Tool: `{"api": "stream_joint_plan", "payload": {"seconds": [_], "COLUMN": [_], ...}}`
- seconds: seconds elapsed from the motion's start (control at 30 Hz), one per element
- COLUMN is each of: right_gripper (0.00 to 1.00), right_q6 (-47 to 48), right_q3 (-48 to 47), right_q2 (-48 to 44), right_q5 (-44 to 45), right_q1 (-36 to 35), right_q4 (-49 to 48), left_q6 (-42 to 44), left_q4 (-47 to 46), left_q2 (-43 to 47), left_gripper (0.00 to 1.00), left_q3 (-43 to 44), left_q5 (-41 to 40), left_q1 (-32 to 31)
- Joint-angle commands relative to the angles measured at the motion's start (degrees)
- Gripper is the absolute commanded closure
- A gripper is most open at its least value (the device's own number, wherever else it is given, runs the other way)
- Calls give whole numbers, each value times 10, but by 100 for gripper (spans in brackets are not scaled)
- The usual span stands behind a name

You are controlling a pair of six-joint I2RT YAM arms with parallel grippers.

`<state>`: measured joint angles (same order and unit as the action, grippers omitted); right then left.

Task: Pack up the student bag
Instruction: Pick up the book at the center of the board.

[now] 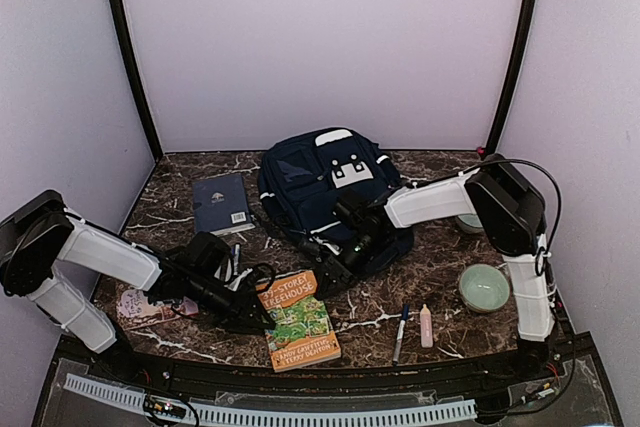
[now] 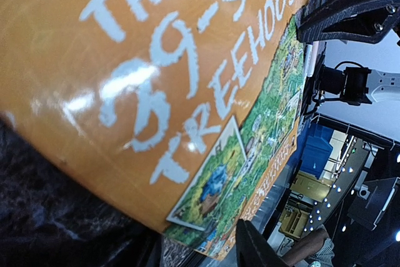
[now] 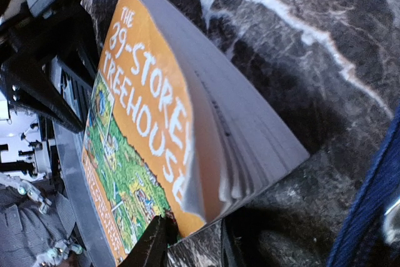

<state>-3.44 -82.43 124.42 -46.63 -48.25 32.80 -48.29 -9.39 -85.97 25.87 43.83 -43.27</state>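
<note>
The student bag (image 1: 322,179), a navy backpack with a white patch, lies at the back middle of the table. In front of it an orange paperback (image 1: 298,319) rests on the marble. My left gripper (image 1: 257,309) reaches in from the left, and its wrist view shows one corner of the paperback (image 2: 156,92) sitting between its fingertips (image 2: 255,249). My right gripper (image 1: 336,269) comes down beside the bag's front. It is closing on the far corner of the paperback (image 3: 150,123), whose cover curls up there. One of its fingers (image 3: 153,242) presses on the cover.
A dark blue hardcover book (image 1: 221,203) lies left of the bag. Two green bowls (image 1: 484,287) (image 1: 468,222) stand at the right. A pen (image 1: 401,332) and a pink stick (image 1: 426,325) lie right of the paperback. A pink card (image 1: 140,307) sits under the left arm.
</note>
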Motion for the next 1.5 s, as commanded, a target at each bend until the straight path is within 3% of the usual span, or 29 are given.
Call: {"api": "stream_joint_plan", "payload": {"seconds": [0.0, 0.17, 0.27, 0.57, 0.9, 1.23, 1.47], "right_gripper": [78, 88, 90, 96, 97, 96, 95], "right_q6": [-49, -56, -53, -49, -43, -39, -36], "right_q3": [43, 49, 50, 57, 59, 56, 46], "right_q2": [70, 109, 123, 149, 154, 147, 151], "right_q5": [44, 49, 73, 92, 83, 65, 43], "right_q1": [6, 6, 6, 8, 16, 16, 17], "right_q4": [-21, -22, -14, -6, -9, -14, -7], "left_q6": [-7, -38, -70, -127, -201, -141, -117], "left_q4": [6, 56, 49, -26, -236, -141, -159], "left_q2": [13, 47, 64, 37, -32, 60, 104], "left_gripper": [58, 36, 31, 30, 29, 34, 26], "left_q3": [-13, -23, -38, -60, -69, -21, -19], "left_q5": [-36, -90, -101, -95, -83, -200, -269], "left_q1": [-4, -4, -4, -10, -23, -29, -29]}}
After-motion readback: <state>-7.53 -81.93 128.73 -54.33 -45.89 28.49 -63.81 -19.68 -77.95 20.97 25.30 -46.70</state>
